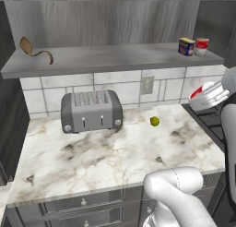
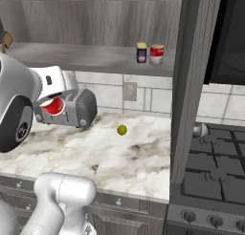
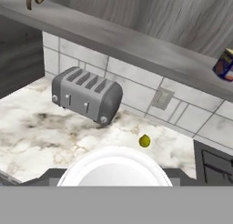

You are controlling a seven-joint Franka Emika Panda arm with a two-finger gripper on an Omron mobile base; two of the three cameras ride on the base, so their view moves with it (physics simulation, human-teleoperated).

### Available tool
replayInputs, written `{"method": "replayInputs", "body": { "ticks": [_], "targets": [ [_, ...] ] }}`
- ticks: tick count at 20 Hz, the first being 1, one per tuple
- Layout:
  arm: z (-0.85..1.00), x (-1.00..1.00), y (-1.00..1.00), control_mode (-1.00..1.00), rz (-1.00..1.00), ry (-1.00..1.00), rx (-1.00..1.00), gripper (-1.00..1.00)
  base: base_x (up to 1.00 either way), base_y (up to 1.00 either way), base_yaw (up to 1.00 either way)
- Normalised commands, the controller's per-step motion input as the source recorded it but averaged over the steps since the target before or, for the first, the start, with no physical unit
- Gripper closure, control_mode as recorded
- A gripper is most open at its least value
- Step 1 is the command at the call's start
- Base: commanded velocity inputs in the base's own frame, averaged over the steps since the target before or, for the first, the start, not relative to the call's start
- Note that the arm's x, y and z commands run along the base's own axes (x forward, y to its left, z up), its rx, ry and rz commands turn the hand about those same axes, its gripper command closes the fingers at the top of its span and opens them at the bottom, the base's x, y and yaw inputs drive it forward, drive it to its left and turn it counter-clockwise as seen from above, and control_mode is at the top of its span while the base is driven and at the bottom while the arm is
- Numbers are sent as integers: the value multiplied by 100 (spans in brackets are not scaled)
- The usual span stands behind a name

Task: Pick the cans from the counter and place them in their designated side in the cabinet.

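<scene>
Carrying is the step in hand: the red can (image 2: 53,106), white lid (image 3: 113,169) toward the hand camera, is pinched between the gripper (image 1: 207,96) fingers above the counter's (image 1: 106,152) right edge. Already shelved at the cabinet's (image 1: 115,59) right end is the blue can (image 1: 186,46), beside a white-banded can (image 1: 201,46). A lift toward that shelf is judged to be needed next.

We see the blue can (image 2: 141,52) and a red can with a white band (image 2: 156,54) standing just beside each other on the cabinet (image 2: 86,57) shelf. Below, a small ball (image 2: 122,129) lies on the counter (image 2: 134,157), near the toaster (image 2: 81,107). Our hand (image 2: 53,106) hangs at left in front of the toaster, closed around a red can (image 2: 52,106). A stove (image 2: 210,167) sits at right.
</scene>
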Motion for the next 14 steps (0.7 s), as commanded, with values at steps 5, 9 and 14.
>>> {"method": "replayInputs", "body": {
  "ticks": [5,9,14],
  "targets": [
    [14,5,-6,-100,-3,-2,0,100,0,0,0],
    [13,8,-5,-100,-3,-3,0,100,0,0,0],
    [7,13,-3,-100,-3,-5,0,100,0,0,0]
  ]
}}
